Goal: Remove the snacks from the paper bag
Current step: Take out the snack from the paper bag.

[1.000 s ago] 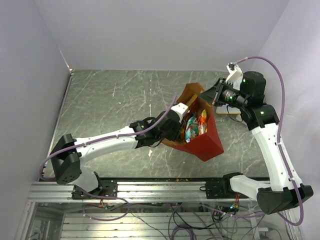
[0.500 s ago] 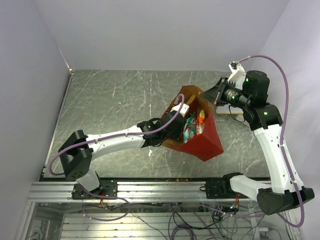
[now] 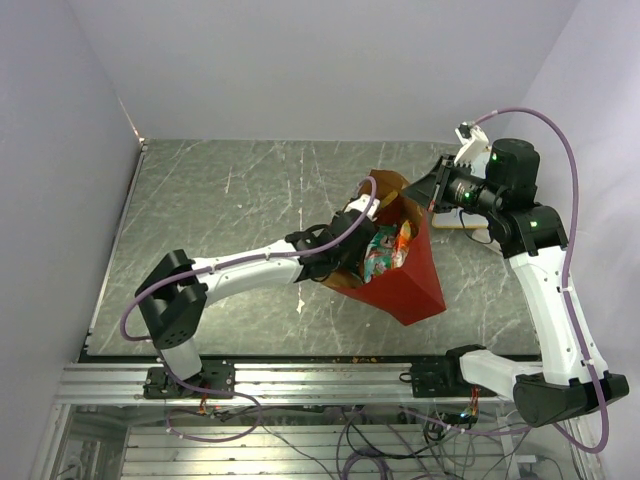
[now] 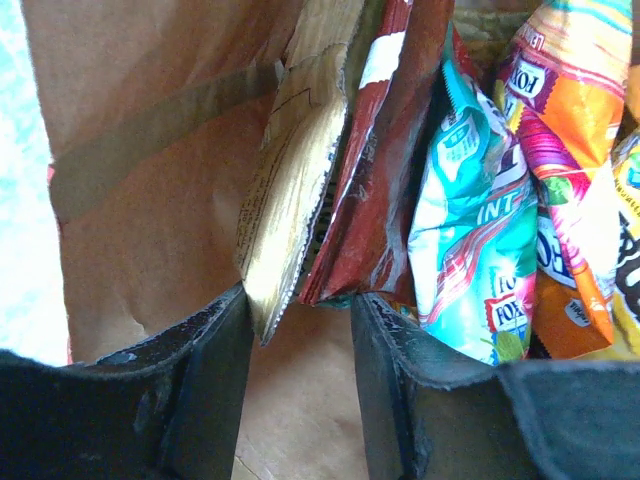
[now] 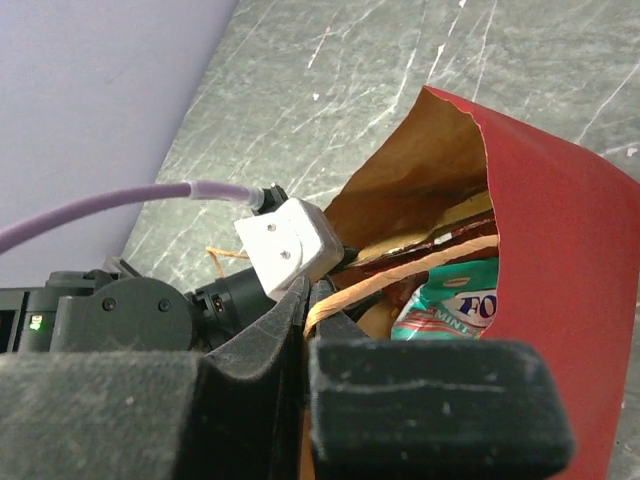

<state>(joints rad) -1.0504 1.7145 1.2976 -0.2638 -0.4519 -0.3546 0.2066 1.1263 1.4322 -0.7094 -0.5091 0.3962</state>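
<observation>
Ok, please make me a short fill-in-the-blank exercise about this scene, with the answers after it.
1. The left claw is in the paper bag, its jaws ____.
2. The right claw is shut on the bag's tan ____.
3. Outside the bag is ____, inside brown.
Missing: open; handle; red.
</observation>
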